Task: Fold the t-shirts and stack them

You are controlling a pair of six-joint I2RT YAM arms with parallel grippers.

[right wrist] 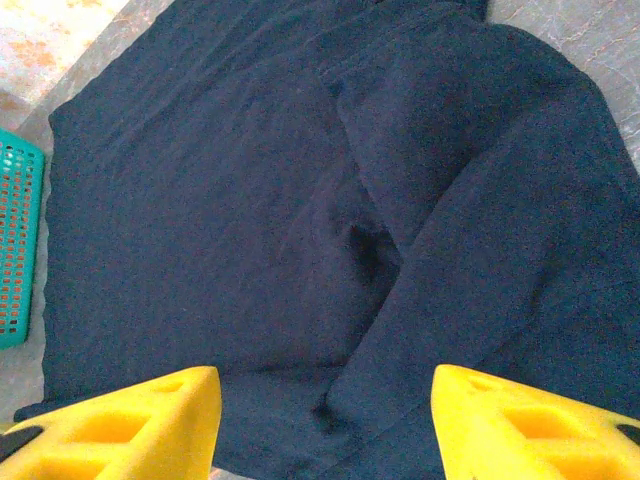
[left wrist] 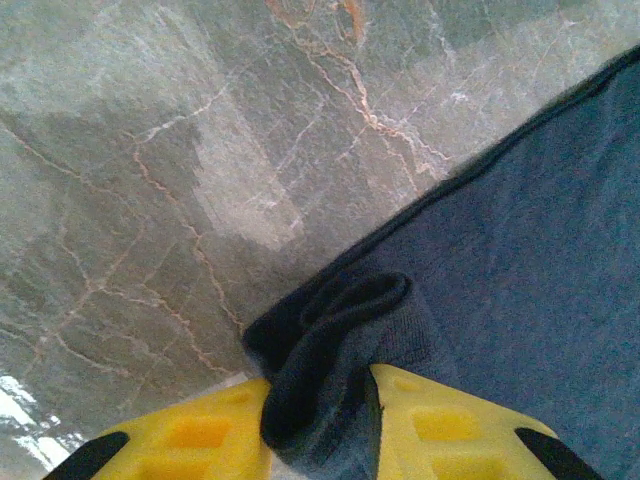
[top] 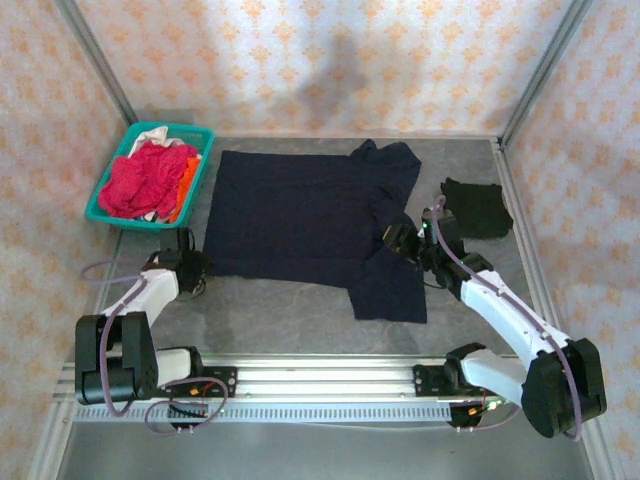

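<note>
A large dark navy t-shirt lies spread flat on the grey marbled table, its right sleeve folded inward. My left gripper is at the shirt's near-left corner. In the left wrist view its yellow fingers are part open around a bunched fold of the navy cloth. My right gripper hovers open over the shirt's right side, with the folded cloth lying below and between its fingers, not gripped. A black t-shirt lies folded at the right.
A teal plastic basket at the back left holds a magenta-red shirt, an orange one and a white one. The basket's edge also shows in the right wrist view. Patterned walls enclose the table.
</note>
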